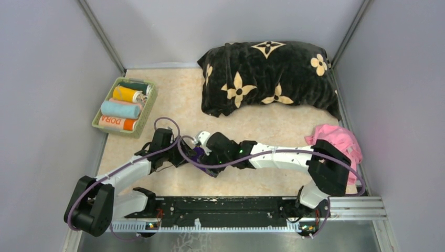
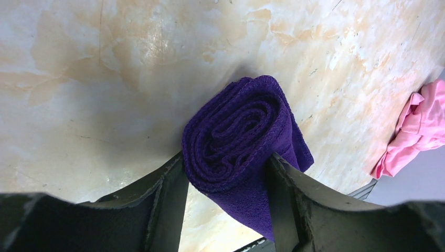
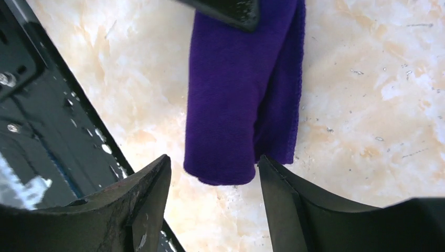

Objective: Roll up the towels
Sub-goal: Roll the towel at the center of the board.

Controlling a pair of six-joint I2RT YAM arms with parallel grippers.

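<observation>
"Grip?"
"Left gripper [image 2: 225, 160] pinches the rolled purple towel [image 2: 236, 126], mid-table [image 1: 183, 94]. Right gripper [image 3: 214, 160] is spread, just off its end."
"Step?"
"Roll looks done. Next, I'd say: carry it to the basket [image 1: 148, 113] without loosening; then the pink towel [image 1: 338, 139]."

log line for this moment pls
left gripper: shut on purple towel, rolled | right gripper: open at roll's end | pink towel: crumpled, unrolled | basket: holds rolled towels
</observation>
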